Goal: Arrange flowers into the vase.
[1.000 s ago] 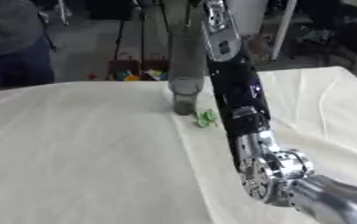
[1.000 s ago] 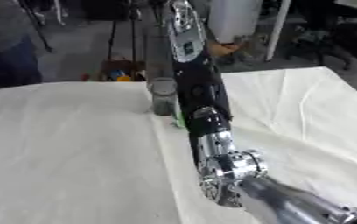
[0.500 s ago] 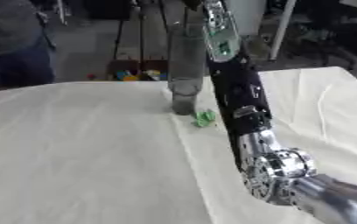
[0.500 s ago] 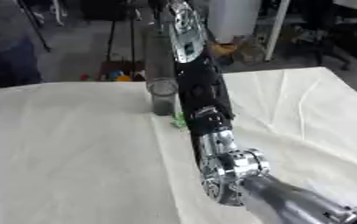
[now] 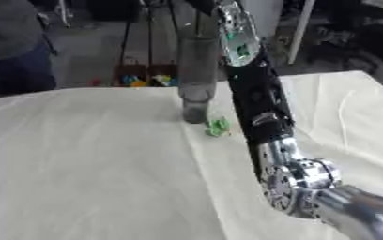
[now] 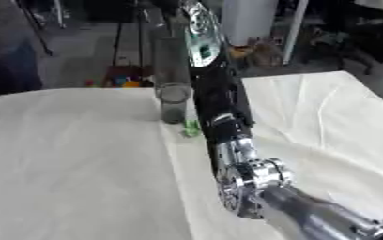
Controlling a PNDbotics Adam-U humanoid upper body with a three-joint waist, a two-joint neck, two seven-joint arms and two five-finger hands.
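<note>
Left eye view
Vase [image 5: 196, 75]: tall grey glass cylinder, upright on white tablecloth [image 5: 80, 159] near far edge.
Green scrap [image 5: 218, 126]: on cloth just beside vase base.
Right arm [image 5: 260, 108]: stretched up past vase.

Right eye view
Right hand: out of frame, state not determinable.
Left hand: not seen.

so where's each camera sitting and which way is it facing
Left eye view: in the robot's head, looking down and forward across the white table at the tall vase; the right arm shows, no robot hand.
Right eye view: same head, set slightly to the right, facing the same way; the right arm crosses nearer the centre.
Both share the vase, a small green thing and the arm.
</note>
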